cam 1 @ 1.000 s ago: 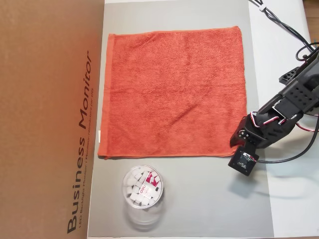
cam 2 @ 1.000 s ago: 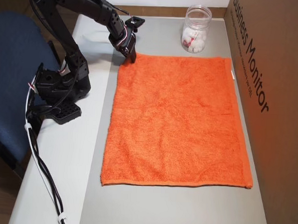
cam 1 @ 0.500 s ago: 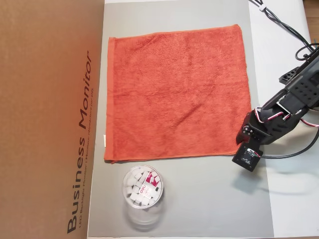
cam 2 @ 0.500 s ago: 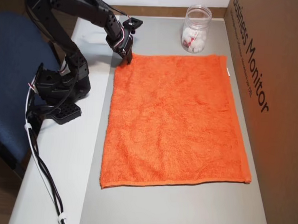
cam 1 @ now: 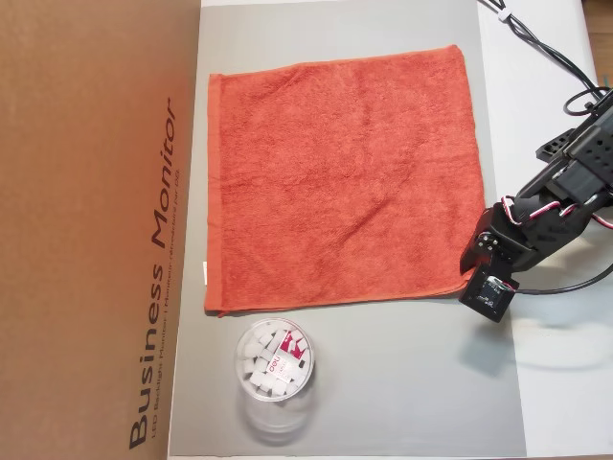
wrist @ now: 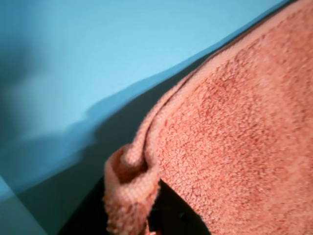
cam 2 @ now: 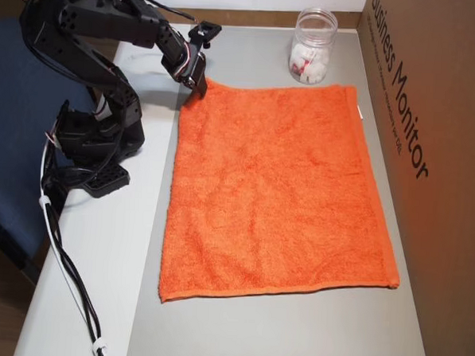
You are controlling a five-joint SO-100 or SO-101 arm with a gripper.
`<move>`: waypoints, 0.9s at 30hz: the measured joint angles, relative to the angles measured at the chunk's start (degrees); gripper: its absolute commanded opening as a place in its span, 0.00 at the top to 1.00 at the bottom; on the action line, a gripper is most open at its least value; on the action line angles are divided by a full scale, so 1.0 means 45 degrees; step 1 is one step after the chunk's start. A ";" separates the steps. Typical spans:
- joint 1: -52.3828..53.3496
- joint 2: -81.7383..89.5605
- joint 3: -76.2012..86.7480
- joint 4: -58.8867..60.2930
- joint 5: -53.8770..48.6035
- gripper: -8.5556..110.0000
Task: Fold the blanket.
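Observation:
The blanket (cam 1: 345, 177) is an orange-red terry towel lying flat on a grey mat (cam 1: 383, 383), and it shows in both overhead views (cam 2: 285, 188). A small white tag (cam 1: 204, 272) sits on its edge beside the cardboard box. My gripper (cam 1: 471, 280) is at the towel's lower right corner in an overhead view and at its far left corner (cam 2: 196, 92) in the other. It is shut on that corner. The wrist view shows the corner (wrist: 129, 186) bunched and lifted slightly off the mat, pinched against a black finger (wrist: 173, 215).
A clear jar (cam 1: 275, 359) of white pieces stands just off the towel's edge (cam 2: 312, 50). A brown cardboard box (cam 1: 96, 230) borders one side of the mat. The arm's base (cam 2: 95, 151), its cables (cam 2: 65, 273) and a blue chair (cam 2: 9, 134) lie on the other side.
The gripper has pulled back toward the arm's base with the corner in its grip. The whole towel slid with it, away from the box.

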 measured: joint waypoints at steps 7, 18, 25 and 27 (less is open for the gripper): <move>-0.0059 0.1289 0.0000 0.0000 0.0059 0.93; -0.0039 0.3496 0.0000 0.0000 0.0137 0.93; 0.0586 0.3906 -0.1094 0.0000 0.0137 0.93; 0.0879 0.3906 -0.1621 0.0000 0.0137 0.93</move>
